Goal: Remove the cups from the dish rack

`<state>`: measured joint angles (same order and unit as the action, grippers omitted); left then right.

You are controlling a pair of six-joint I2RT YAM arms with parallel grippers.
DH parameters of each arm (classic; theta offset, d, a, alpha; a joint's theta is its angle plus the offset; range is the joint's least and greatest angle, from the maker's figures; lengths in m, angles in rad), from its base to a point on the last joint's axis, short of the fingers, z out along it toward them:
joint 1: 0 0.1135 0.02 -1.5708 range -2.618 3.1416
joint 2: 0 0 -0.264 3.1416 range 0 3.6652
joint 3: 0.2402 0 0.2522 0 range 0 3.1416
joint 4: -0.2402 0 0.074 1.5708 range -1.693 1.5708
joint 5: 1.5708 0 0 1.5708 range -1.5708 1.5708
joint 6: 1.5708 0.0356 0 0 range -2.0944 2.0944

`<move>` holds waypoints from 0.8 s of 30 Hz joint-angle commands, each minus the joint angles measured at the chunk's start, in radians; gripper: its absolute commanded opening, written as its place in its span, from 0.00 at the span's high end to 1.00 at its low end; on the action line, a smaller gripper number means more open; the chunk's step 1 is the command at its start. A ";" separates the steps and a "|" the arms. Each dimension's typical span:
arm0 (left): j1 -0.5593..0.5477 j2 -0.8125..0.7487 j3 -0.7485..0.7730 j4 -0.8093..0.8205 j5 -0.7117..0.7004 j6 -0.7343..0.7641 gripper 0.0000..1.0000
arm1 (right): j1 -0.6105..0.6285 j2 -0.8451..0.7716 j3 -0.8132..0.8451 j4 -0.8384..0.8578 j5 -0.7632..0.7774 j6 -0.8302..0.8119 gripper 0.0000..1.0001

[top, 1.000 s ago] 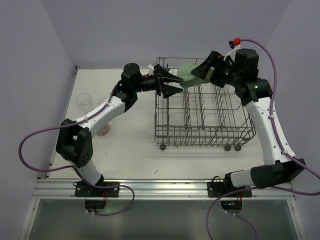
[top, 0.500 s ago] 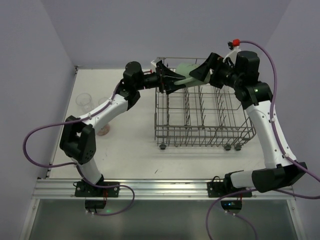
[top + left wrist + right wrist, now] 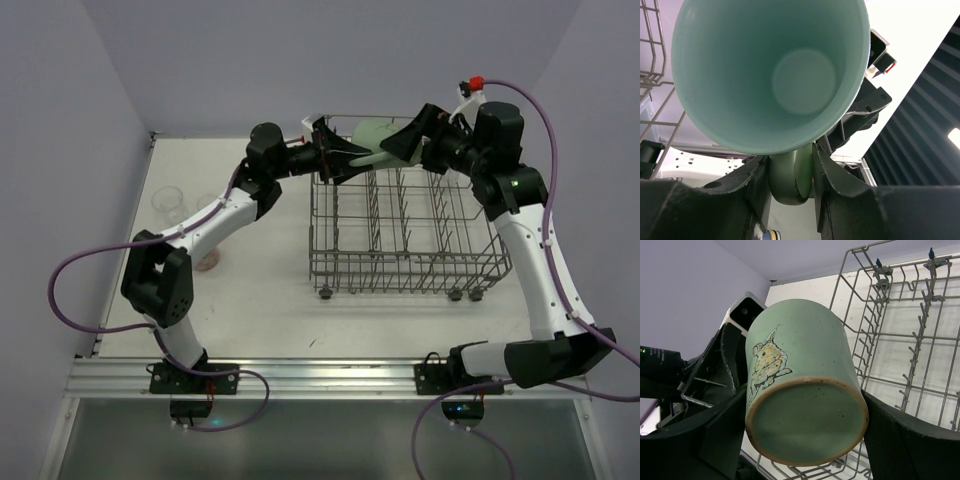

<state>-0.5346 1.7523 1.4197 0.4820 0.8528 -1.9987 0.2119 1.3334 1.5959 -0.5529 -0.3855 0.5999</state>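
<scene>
step: handover | pale mint-green ceramic mug (image 3: 372, 140): aloft over far-left corner of grey wire dish rack (image 3: 405, 265), long axis roughly level, mouth facing my left tool (image 3: 350, 158) | my right tool (image 3: 398, 145): clamped on mug body | left tool: fingers flank handle (image 3: 790, 177), cannot tell if pinching

The mug (image 3: 372, 135) is pale green and speckled, with a small animal drawing on its side. It hangs tipped on its side above the upper left corner of the dish rack (image 3: 400, 262). My right gripper (image 3: 807, 435) clamps its body, and its handle sits between the fingers of my left gripper (image 3: 791, 170). The rack is grey wire on small wheels, centre right. A clear glass tumbler (image 3: 168, 203) stands upright at far left. A pink-red cup (image 3: 207, 262) is lower in the frame, partly hidden.
</scene>
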 commanded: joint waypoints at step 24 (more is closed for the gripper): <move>-0.054 -0.054 0.027 0.204 -0.027 -0.448 1.00 | 0.012 -0.071 -0.131 0.209 -0.029 -0.068 1.00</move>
<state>-0.5446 1.7580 1.4162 0.5316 0.8223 -2.0056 0.2081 1.2499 1.4578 -0.3805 -0.3885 0.5571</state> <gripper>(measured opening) 0.285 0.837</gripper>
